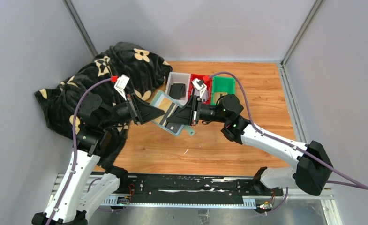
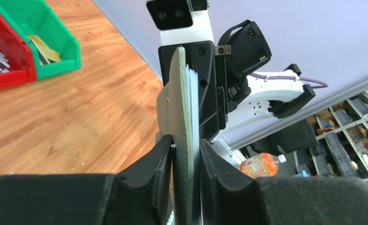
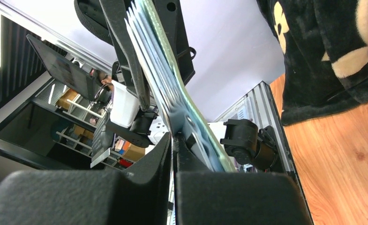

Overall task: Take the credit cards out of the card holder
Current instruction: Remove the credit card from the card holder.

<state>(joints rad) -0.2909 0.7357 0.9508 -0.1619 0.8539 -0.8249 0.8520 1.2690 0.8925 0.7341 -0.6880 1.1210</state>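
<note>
Left gripper (image 2: 186,143) is clamping the sage-green folding card holder (image 2: 179,93) (edge-on from both wrists). Right gripper (image 3: 173,145) is pinching tight against it. Overhead alone is showing its teal interior.

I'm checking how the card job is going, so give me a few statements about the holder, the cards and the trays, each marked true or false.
1. The left gripper is clamped on the card holder. True.
2. The card holder lies flat on the table. False: it is held up off the table, with the left gripper on one side and the right gripper at the other.
3. A gold-yellow card lies in the green tray. True.
4. The white tray has nothing in it. False: a black card lies inside.
</note>
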